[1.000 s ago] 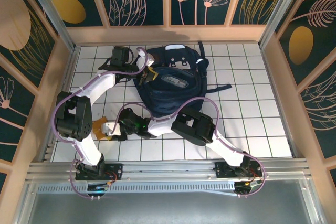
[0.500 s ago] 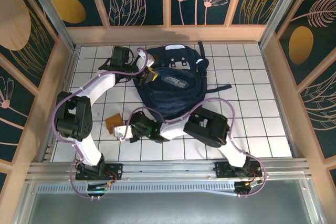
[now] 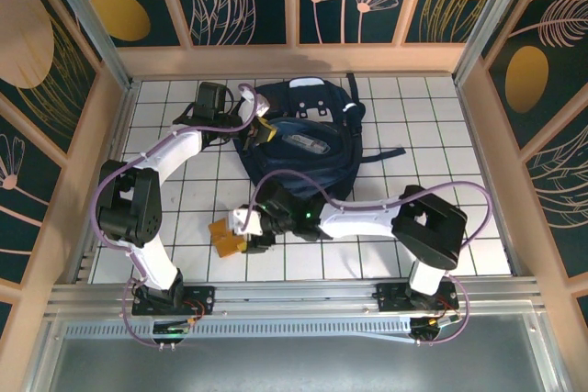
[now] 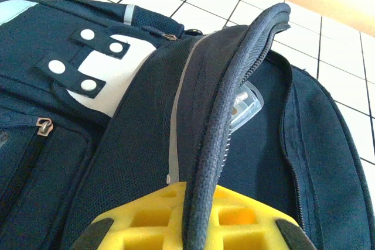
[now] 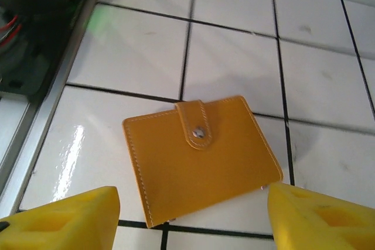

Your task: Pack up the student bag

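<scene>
The student bag (image 3: 303, 149), a large dark navy backpack, lies at the back middle of the tiled table. My left gripper (image 3: 261, 131) is shut on the raised zipper rim of its opening (image 4: 234, 103), with the yellow fingers (image 4: 140, 221) pinching the rim from both sides. A clear plastic item (image 4: 246, 106) shows inside the opening. A mustard-yellow snap wallet (image 5: 199, 156) lies flat on the tiles near the front edge (image 3: 224, 238). My right gripper (image 5: 193, 226) hovers just above it, open, one fingertip (image 5: 64, 221) on each side and nothing held.
A metal rail (image 3: 294, 296) runs along the near edge, close to the wallet's left side (image 5: 53, 86). Wooden-framed walls (image 3: 83, 181) enclose the table. A black strap (image 3: 381, 153) trails right from the bag. White tiles (image 3: 441, 227) stretch to the right.
The wallet has shifted right and toward the near edge. My right gripper moved with it and now stands open; its elbow swung right. The left gripper has kept its hold.
</scene>
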Available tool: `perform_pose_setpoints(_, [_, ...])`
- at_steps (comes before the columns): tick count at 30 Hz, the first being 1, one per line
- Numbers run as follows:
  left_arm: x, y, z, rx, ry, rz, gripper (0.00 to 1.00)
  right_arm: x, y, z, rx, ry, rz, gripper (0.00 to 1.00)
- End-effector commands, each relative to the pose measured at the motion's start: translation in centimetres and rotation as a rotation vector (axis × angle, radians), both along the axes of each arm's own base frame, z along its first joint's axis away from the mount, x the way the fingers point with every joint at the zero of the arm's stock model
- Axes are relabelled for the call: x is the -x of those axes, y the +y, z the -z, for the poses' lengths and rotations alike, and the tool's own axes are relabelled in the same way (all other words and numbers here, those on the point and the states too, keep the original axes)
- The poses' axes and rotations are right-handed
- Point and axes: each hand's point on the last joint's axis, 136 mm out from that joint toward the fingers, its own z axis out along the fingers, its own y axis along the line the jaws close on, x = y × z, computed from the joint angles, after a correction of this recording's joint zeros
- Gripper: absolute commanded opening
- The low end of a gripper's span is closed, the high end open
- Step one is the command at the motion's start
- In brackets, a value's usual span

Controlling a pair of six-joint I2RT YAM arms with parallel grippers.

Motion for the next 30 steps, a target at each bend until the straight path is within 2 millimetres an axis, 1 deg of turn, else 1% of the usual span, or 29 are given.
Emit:
perform_pose_setpoints(1, [-1.3, 0.8, -2.7, 0.038, -0.061, -0.074, 0.00, -1.8, -0.8, 0.9, 0.101, 0.410, 0.247, 0.68])
perform_pose_setpoints(3, [-1.7, 1.1, -2.7, 0.034, -0.059, -0.111, 0.00, -3.1, -1.0, 2.1, 0.184, 0.626, 0.399, 0.66])
perform_pose_setpoints(5, [-1.8, 1.1, -2.7, 0.034, -0.054, -0.118, 0.00, -2.3, -0.6, 2.6, 0.244, 0.797, 0.424, 0.65])
perform_pose_setpoints(6, [-1.8, 1.1, -2.7, 0.035, -0.053, -0.118, 0.00, -1.5, -0.3, 3.1, 0.278, 0.830, 0.417, 0.64])
perform_pose_setpoints(8, [-1.7, 1.2, -2.5, 0.033, -0.049, -0.117, 0.00, -0.7, 0.3, 4.0, 0.330, 0.839, 0.417, 0.63])
perform_pose_setpoints(11, [-1.9, 1.3, -2.4, 0.024, -0.056, -0.126, 0.00, -1.0, 1.1, 5.3, 0.393, 0.909, 0.450, 0.58])
perform_pose_setpoints(14, [-1.8, 1.3, -2.0, 0.021, -0.051, -0.129, 0.00, -1.5, 2.0, 6.0, 0.423, 0.918, 0.467, 0.56])
perform_pose_setpoints(15, [-1.6, 1.4, -2.5, 0.027, -0.060, -0.129, 0.00, -1.9, 2.2, 6.4, 0.435, 0.917, 0.485, 0.56])
perform_pose_setpoints(16, [-1.4, 1.4, -3.0, 0.030, -0.073, -0.131, 0.00, -2.2, 2.3, 6.8, 0.449, 0.909, 0.509, 0.56])
perform_pose_setpoints(18, [-1.3, 1.6, -2.8, 0.022, -0.075, -0.133, 0.00, -3.0, 2.3, 7.8, 0.488, 0.885, 0.568, 0.56])
perform_pose_setpoints(20, [-1.2, 1.7, -2.6, 0.011, -0.077, -0.132, 0.00, -3.4, 2.3, 8.5, 0.515, 0.852, 0.612, 0.57])
perform_pose_setpoints(24, [-1.3, 1.7, -2.4, 0.007, -0.080, -0.130, 0.00, -3.4, 2.7, 8.8, 0.533, 0.816, 0.620, 0.57])
perform_pose_setpoints(25, [-1.3, 1.7, -2.3, 0.008, -0.079, -0.131, 0.00, -3.2, 2.8, 8.9, 0.541, 0.808, 0.614, 0.54])
perform_pose_setpoints(28, [-1.5, 1.5, -2.2, 0.014, -0.076, -0.130, 0.00, -3.1, 3.2, 9.2, 0.559, 0.788, 0.611, 0.40])
perform_pose_setpoints(30, [-1.6, 1.5, -2.2, 0.017, -0.078, -0.127, 0.00, -3.1, 3.3, 9.2, 0.557, 0.782, 0.605, 0.34])
